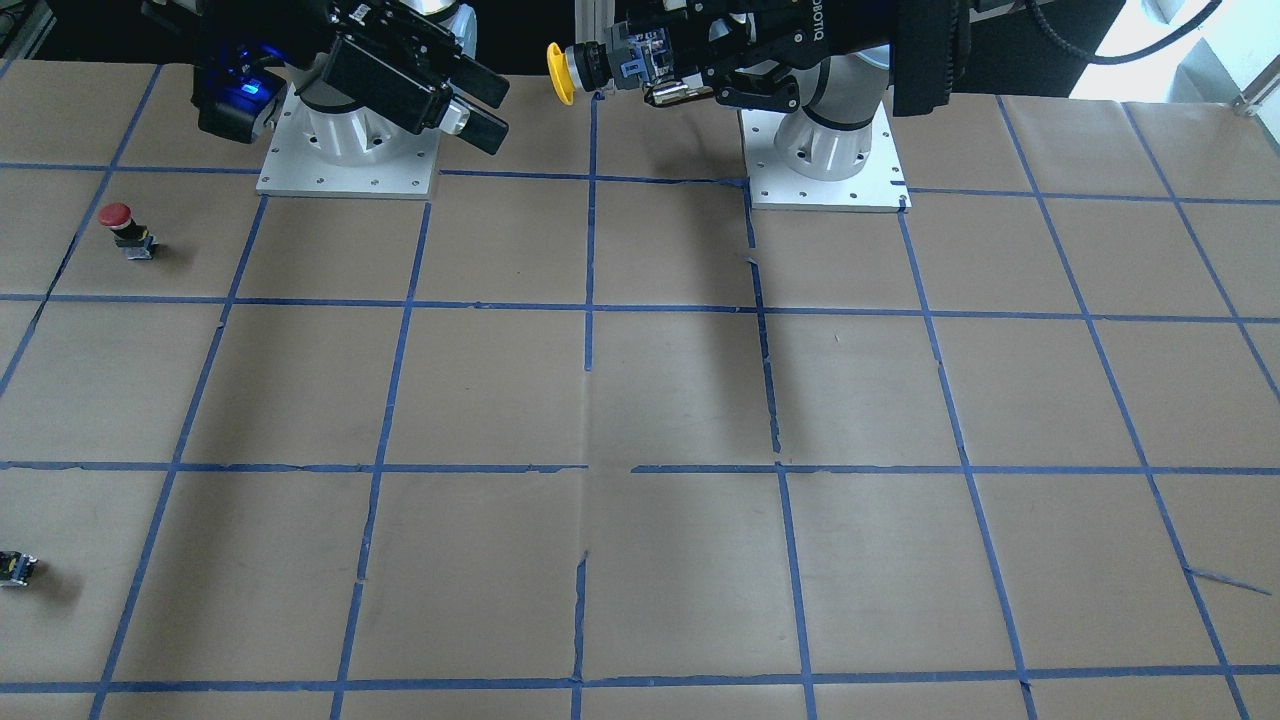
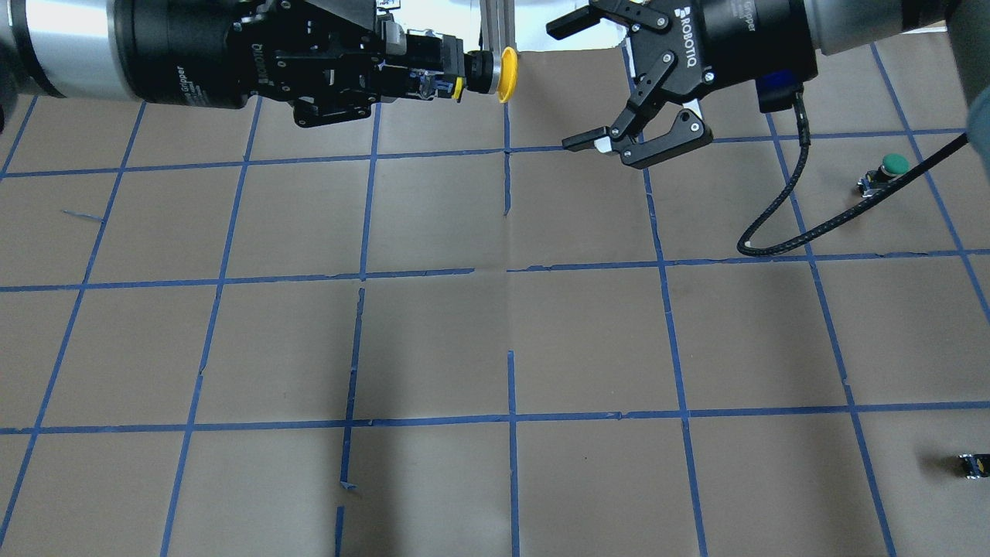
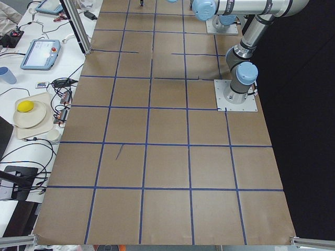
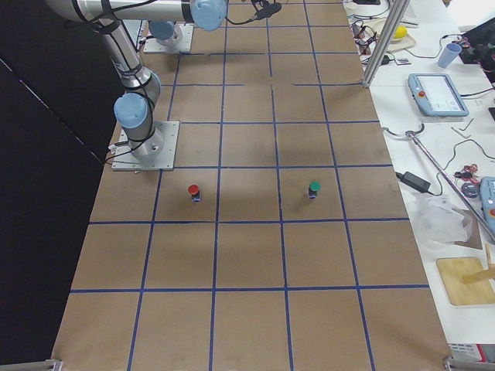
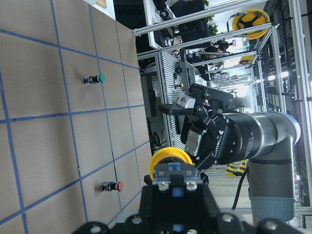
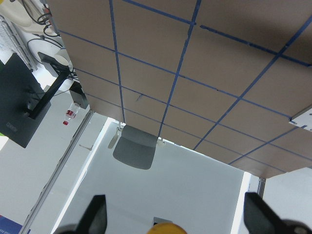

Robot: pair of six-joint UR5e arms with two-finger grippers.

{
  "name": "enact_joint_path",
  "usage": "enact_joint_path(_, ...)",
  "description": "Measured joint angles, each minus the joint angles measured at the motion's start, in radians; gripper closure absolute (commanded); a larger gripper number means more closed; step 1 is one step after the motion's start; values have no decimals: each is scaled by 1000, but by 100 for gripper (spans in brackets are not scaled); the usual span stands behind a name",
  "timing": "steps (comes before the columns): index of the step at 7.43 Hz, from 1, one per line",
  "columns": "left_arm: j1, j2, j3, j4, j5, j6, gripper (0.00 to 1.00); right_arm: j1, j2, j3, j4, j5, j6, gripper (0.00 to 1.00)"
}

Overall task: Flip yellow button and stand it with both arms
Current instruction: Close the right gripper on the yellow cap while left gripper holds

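Note:
My left gripper point(image 2: 425, 71) is shut on the black and grey-blue body of the yellow button point(image 2: 506, 73) and holds it sideways, high above the table, cap pointing at my right gripper. It shows the same in the front view, gripper point(image 1: 655, 75) and yellow cap point(image 1: 559, 72). My right gripper point(image 2: 570, 87) is open and empty, its jaws wide apart, a short gap from the cap. In the right wrist view the cap point(image 6: 167, 229) sits low between the spread fingertips point(image 6: 96, 214). The left wrist view shows the cap point(image 5: 168, 158) in front of the open right gripper point(image 5: 195, 105).
A red-capped button point(image 1: 125, 228) stands near the right arm's base point(image 1: 350, 150). A green-capped button point(image 2: 889, 166) stands on the table's right side. A black cable point(image 2: 781, 232) hangs from the right wrist.

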Motion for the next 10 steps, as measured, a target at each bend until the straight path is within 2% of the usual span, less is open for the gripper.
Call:
enact_joint_path(4,-1,-2,-3,0,-9,-1,86,33,2,-1,-89,75,87,1)
enact_joint_path(6,-1,-2,-4,0,-8,4,86,34,4,1,-88,84,90,13)
enact_joint_path(9,-1,-1,-4,0,-7,3,86,34,2,15,-89,84,88,74)
enact_joint_path(10,-1,-2,-4,0,-7,6,86,34,2,22,-89,85,87,87)
